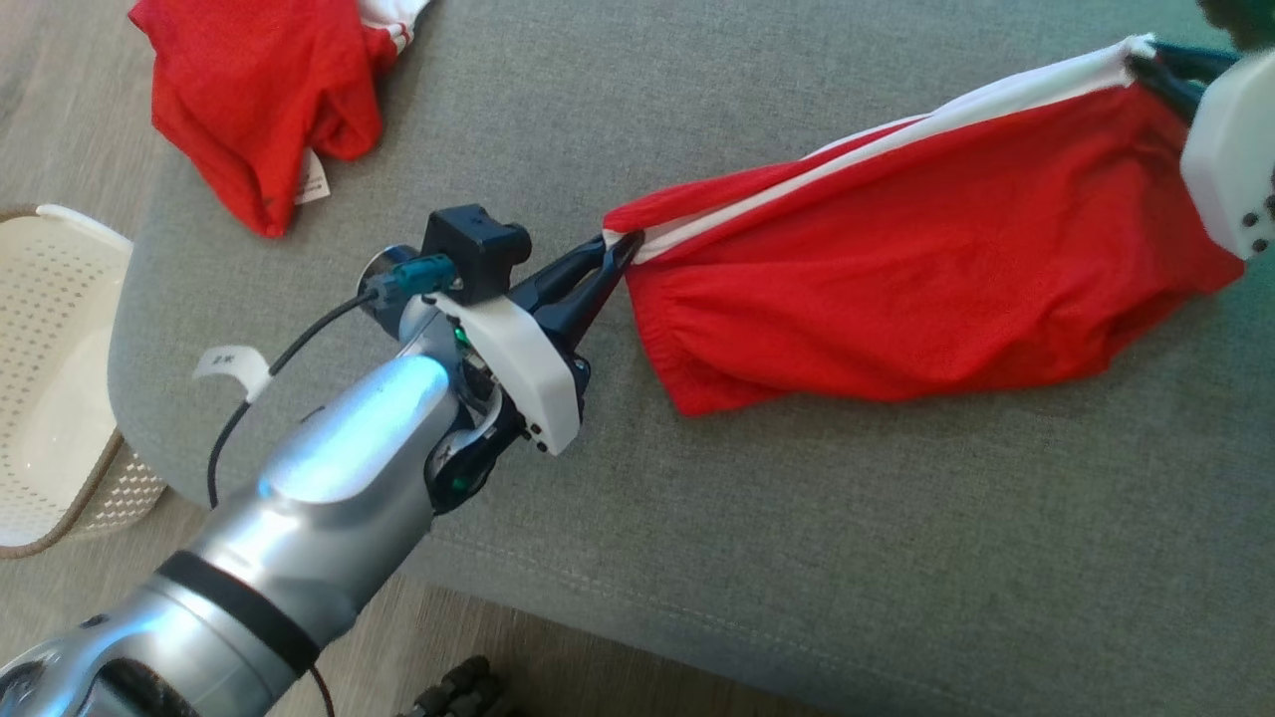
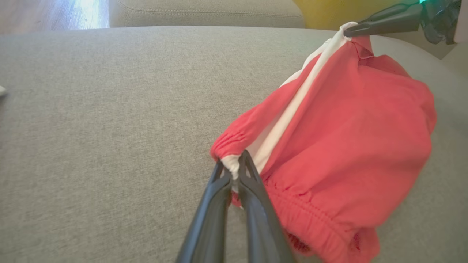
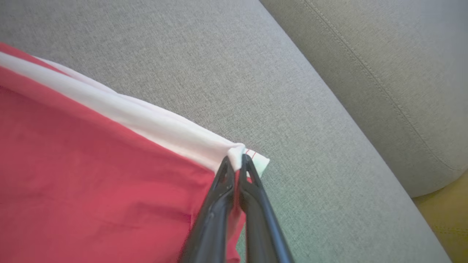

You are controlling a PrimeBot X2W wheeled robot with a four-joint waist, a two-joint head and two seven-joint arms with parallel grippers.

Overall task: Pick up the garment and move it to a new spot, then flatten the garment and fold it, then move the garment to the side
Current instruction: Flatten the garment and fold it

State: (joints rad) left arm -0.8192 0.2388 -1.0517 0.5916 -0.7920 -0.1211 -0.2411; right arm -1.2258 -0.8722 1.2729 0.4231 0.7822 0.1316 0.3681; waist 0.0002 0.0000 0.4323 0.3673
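Note:
The garment (image 1: 926, 269) is a pair of red shorts with a white side stripe, stretched between both grippers above the grey sofa cushion (image 1: 697, 518). My left gripper (image 1: 620, 249) is shut on its left corner, at the elastic waistband; the left wrist view shows the white fabric pinched at the tips of that gripper (image 2: 236, 166) and the garment (image 2: 347, 138) sagging to the right. My right gripper (image 1: 1146, 62) is shut on the far right corner; in the right wrist view it (image 3: 237, 162) clamps the white stripe end of the garment (image 3: 91, 164).
A second red garment (image 1: 259, 100) lies crumpled at the cushion's far left edge. A white perforated basket (image 1: 50, 378) stands on the wooden floor (image 1: 60, 119) to the left. The sofa backrest (image 3: 384, 73) runs beside the right gripper.

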